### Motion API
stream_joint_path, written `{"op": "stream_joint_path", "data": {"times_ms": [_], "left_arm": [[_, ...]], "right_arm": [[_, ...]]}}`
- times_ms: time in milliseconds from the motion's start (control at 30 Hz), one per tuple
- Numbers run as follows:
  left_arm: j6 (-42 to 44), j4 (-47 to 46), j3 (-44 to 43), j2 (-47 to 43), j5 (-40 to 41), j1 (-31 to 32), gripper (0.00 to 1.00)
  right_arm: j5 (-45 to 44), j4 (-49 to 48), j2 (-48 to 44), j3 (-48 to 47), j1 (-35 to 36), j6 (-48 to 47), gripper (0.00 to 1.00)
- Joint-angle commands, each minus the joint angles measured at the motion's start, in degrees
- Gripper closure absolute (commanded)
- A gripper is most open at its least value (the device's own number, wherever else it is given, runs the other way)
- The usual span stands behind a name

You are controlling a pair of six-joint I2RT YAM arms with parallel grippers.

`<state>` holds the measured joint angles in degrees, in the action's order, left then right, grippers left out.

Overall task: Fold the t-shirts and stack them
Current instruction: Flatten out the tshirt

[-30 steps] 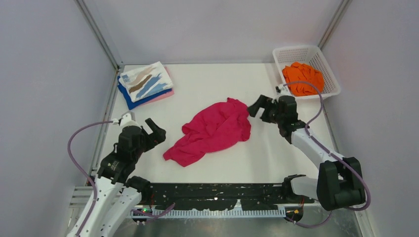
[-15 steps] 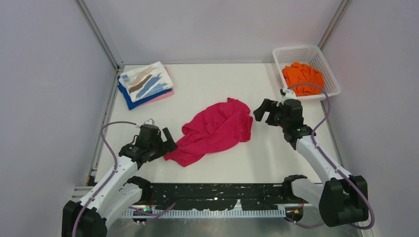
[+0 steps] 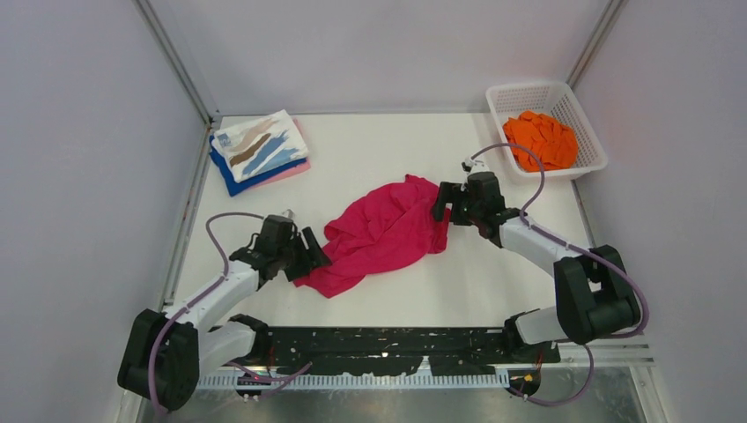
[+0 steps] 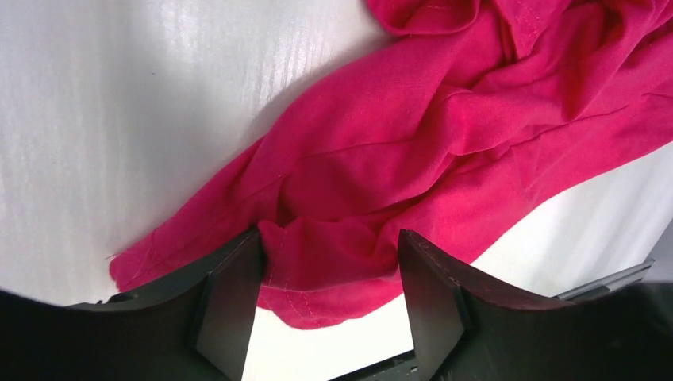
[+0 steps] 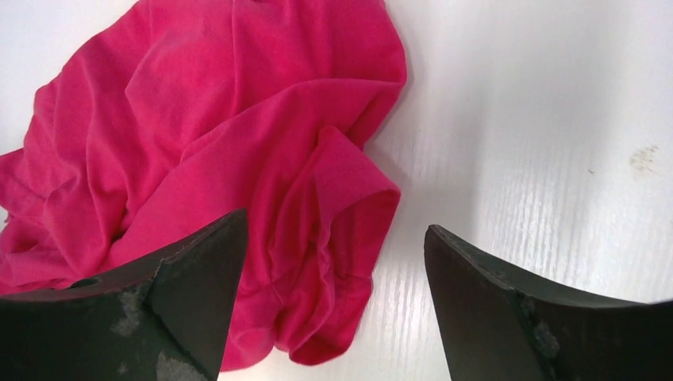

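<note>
We find the magenta t-shirt crumpled and unfolded near the middle of the table. The left gripper is released, its jaws spread astride the shirt's near-left hem. The right gripper is likewise released, jaws spread over a doubled-over sleeve at the shirt's right edge. Neither holds cloth.

Hazards we judge from this position:

1. Multi-layer pinch. The left wrist view shows several folds heaped between the fingers. Closing here may trap more than one layer, so the shirt would lift as a wad and not open flat.
2. Shallow bite. In the right wrist view the sleeve lies toward one jaw, with bare table under the other. A grasp on the sleeve's edge alone may slip free under tension.
3. Twist. We cannot confirm that the two grasp points lie on one edge of the garment. Pulling them apart could wring the cloth rather than spread it.
4. Collateral contact. The stack of folded t-shirts sits well apart in the far-left corner, so we rate that risk low. The orange t-shirt lies in the basket, and the right arm's cable arcs near the basket's rim, where it might snag
</note>
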<state>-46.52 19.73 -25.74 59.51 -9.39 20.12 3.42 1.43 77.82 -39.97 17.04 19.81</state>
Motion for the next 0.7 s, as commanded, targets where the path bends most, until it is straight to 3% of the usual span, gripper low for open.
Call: {"op": "stream_joint_path", "data": {"times_ms": [0, 100, 167, 200, 233, 267, 333, 500, 667], "left_arm": [[-0.41, -5.55, -0.67, 2.54, -4.75, 0.39, 0.4], [0.05, -5.88, -0.89, 2.94, -5.46, 1.32, 0.56], [0.19, -5.85, -0.99, 2.36, -5.71, 1.94, 0.79], [0.27, -5.88, -1.03, 1.88, -6.01, 2.05, 0.94], [0.35, -5.84, -1.21, 1.24, -6.4, 2.17, 1.0], [0.5, -5.84, -1.25, 0.38, -6.58, 2.32, 1.0], [0.92, -5.86, -1.56, -1.99, -6.69, 2.46, 1.0], [2.01, -4.88, -4.06, -12.25, -4.74, 2.47, 1.0], [4.43, -0.5, -11.82, -23.48, 3.77, 2.47, 1.0]], "right_arm": [[-3.05, -6.75, 4.27, -3.56, 1.22, 0.78, 0.14], [-4.91, -7.81, 8.1, -4.66, 1.48, 1.22, 0.25], [-5.08, -7.95, 9.94, -5.36, 1.62, 1.54, 0.39], [-5.2, -8.08, 10.54, -5.36, 1.67, 1.94, 0.54], [-5.28, -8.59, 10.57, -5.24, 1.72, 2.18, 0.63], [-5.44, -8.79, 10.35, -4.87, 1.76, 2.69, 0.77], [-5.98, -8.96, 9.01, -4.27, 1.77, 3.21, 0.91], [-9.81, -7.76, 1.84, -2.84, 1.77, 2.98, 0.95], [-11.42, -2.66, -11.89, -4.38, 1.73, 0.4, 0.95]]}}
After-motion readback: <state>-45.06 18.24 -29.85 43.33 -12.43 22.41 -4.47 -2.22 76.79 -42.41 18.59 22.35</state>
